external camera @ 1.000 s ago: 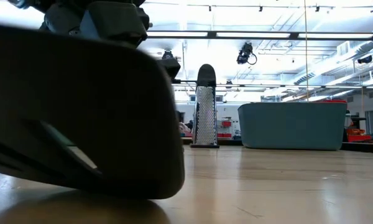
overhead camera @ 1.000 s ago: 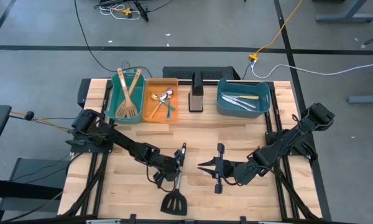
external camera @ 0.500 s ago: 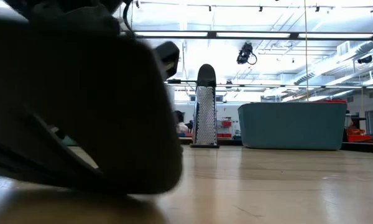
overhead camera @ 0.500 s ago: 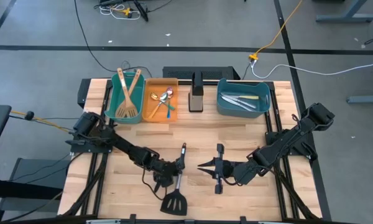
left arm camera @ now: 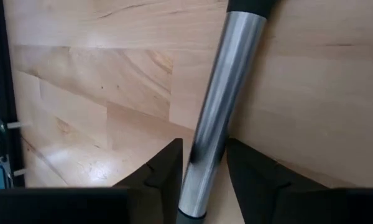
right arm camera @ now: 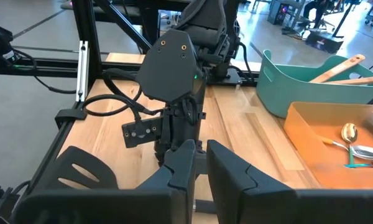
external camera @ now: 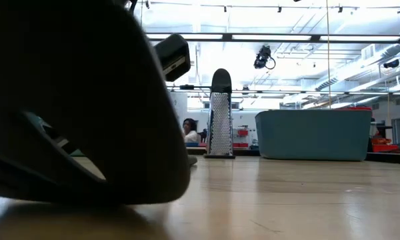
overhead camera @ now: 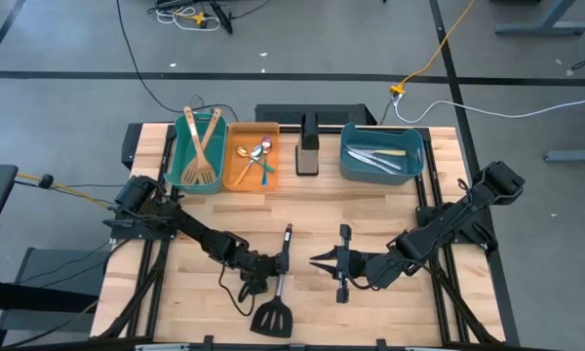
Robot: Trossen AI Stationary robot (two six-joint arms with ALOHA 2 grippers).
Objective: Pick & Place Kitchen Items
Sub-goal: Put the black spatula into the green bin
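Now the steel handle of the black turner (overhead camera: 274, 314) is straddled by the open left end effector (overhead camera: 269, 278), its fingers (left arm camera: 165, 177) not gripping. Just beside the turner, the right end effector (overhead camera: 324, 261) is held nearly closed and empty above the table (overhead camera: 370, 205).

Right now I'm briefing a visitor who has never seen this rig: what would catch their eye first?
The black slotted turner lying at the table's near edge, its steel handle between the open fingers of the left gripper. Next, the right gripper facing it across the middle, and the teal bin, orange bin and blue bin along the far side.
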